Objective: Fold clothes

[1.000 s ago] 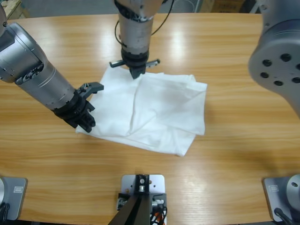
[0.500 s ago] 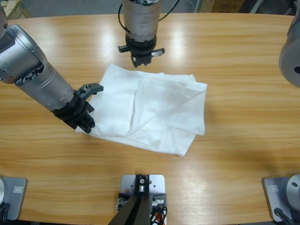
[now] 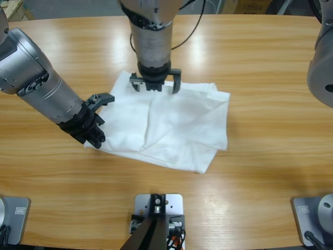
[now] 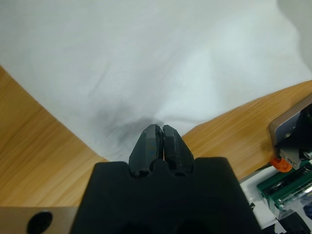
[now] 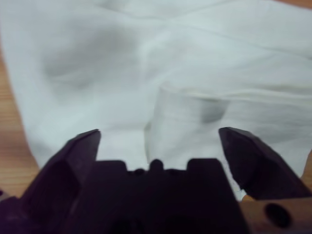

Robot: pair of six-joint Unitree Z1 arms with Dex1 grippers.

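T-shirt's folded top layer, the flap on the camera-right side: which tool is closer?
Right. The right tool hangs open over the T-shirt at that layer's far edge; the left tool is shut at the shirt's opposite, near-left corner.

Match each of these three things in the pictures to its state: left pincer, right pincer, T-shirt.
Column one:
1. left pincer
2. right pincer
3. T-shirt

Column two:
A. lies folded and wrinkled on the table
B. jaws spread wide above the cloth's far edge
C. jaws shut at the cloth's corner

Pairs: 1-C, 2-B, 3-A
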